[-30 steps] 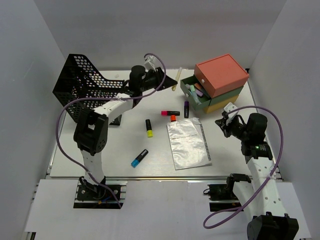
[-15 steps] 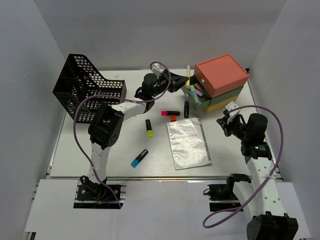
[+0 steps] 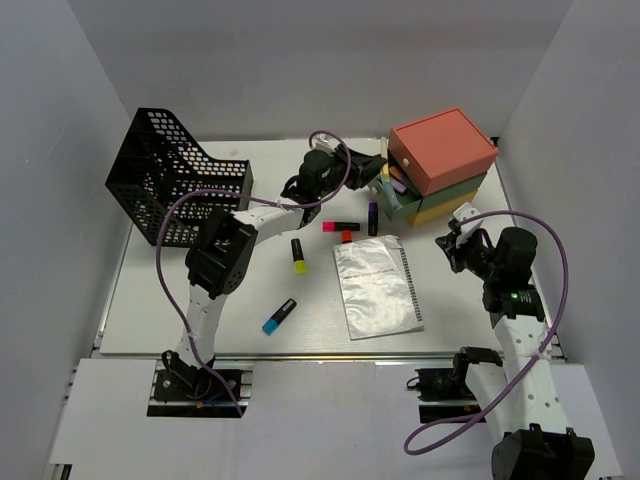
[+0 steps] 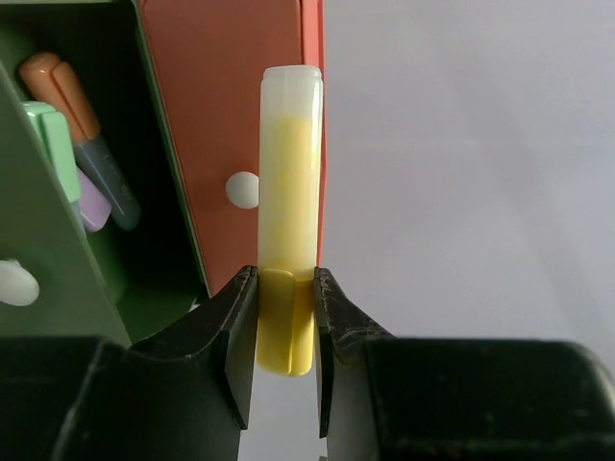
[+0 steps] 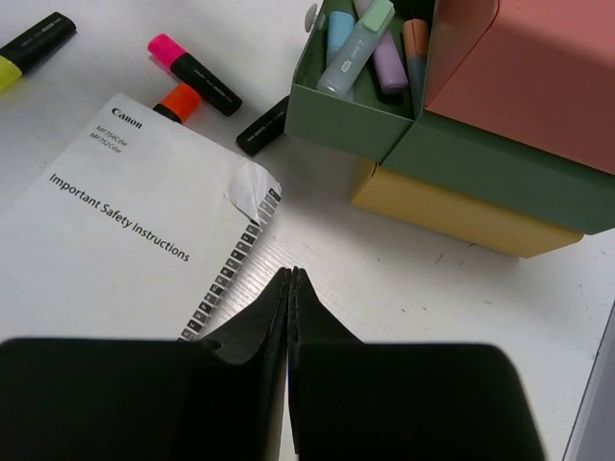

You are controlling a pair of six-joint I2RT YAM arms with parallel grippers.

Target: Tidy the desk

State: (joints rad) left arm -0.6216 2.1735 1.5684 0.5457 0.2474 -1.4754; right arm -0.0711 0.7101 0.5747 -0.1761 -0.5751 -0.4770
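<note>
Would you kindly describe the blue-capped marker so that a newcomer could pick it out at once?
On the white desk, find the paper booklet near the front edge. Left of it a black marker lies tilted on its own. Of the loose markers only it has a blue cap; the yellow marker, pink marker and orange marker lie farther back.

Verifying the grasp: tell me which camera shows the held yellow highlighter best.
Left wrist: the yellow highlighter stands upright mid-frame, pinched near one end by the left gripper. Top external shows only a pale sliver by the drawer box; right wrist doesn't show it.
</note>
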